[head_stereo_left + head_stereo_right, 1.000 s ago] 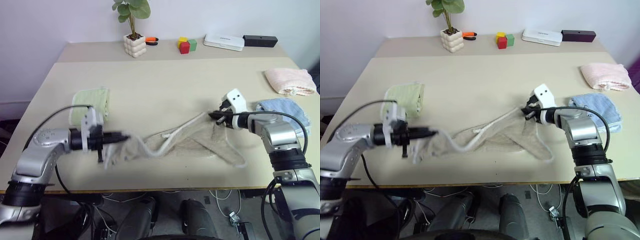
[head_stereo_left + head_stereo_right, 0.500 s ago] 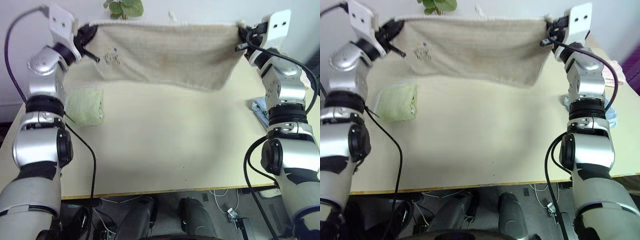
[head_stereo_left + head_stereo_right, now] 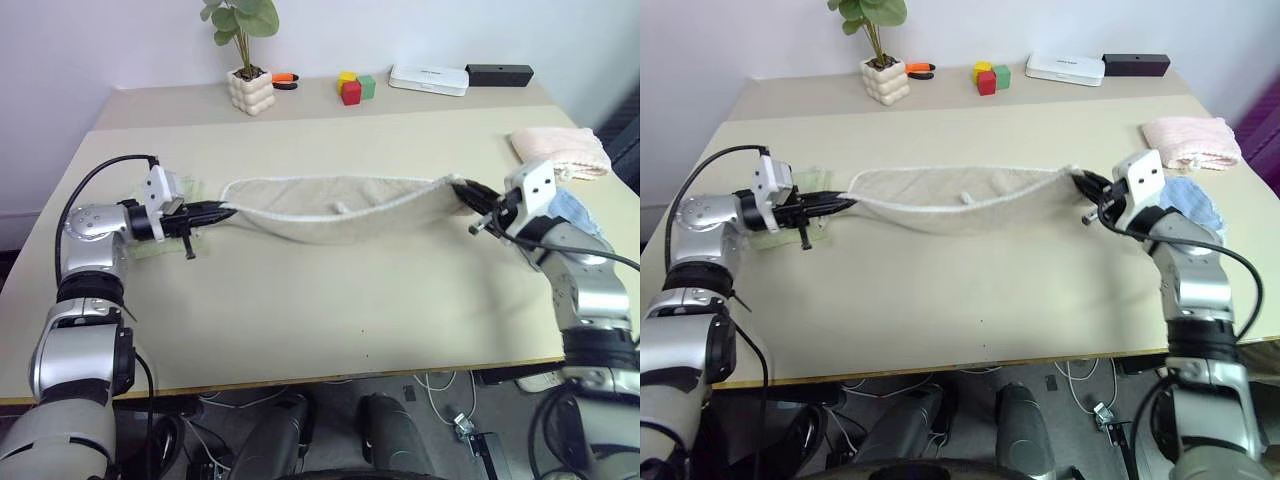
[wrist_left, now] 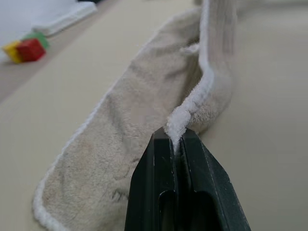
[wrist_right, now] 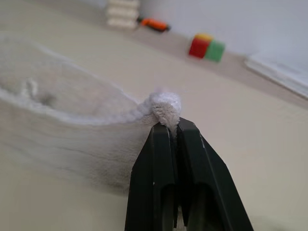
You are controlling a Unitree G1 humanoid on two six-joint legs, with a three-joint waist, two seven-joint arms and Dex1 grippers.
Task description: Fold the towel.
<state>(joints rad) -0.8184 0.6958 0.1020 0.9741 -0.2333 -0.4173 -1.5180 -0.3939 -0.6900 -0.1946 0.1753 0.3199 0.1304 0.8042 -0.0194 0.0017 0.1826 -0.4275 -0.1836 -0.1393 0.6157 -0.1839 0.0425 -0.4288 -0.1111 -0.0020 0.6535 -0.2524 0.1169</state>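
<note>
The towel [image 3: 340, 205] hung stretched between the robot's two arms across the middle of the tabletop [image 3: 330, 300], its upper hem drawn into a near-straight line while the body of the cloth sagged in a shallow belly that looked to touch the surface. The left claw [image 3: 218, 210] was pinching one corner of the whitish trim, its two black fingers pressed together on the bunched hem, as the left wrist view showed. The right claw [image 3: 466, 191] was pinching the opposite corner in the same way, near the tabletop's right edge. Holding both corners well apart appeared meant to keep the fabric taut and free of wrinkles, so it could be laid flat before any fold was made. A small white loop tag [image 3: 341, 208] showed at the centre of the hem.

Other items sat clear of the working area, probably so the spread cloth would not snag them: a light green folded towel [image 3: 150, 248] lay under the left claw by the tabletop's left edge, a pink folded towel [image 3: 560, 150] and a blue cloth [image 3: 575, 212] near the right edge. Along the far edge stood a potted plant [image 3: 245, 60], coloured blocks [image 3: 353, 88], a white box [image 3: 428, 79] and a black bar [image 3: 500, 74]. The fold itself seemed not yet begun.
</note>
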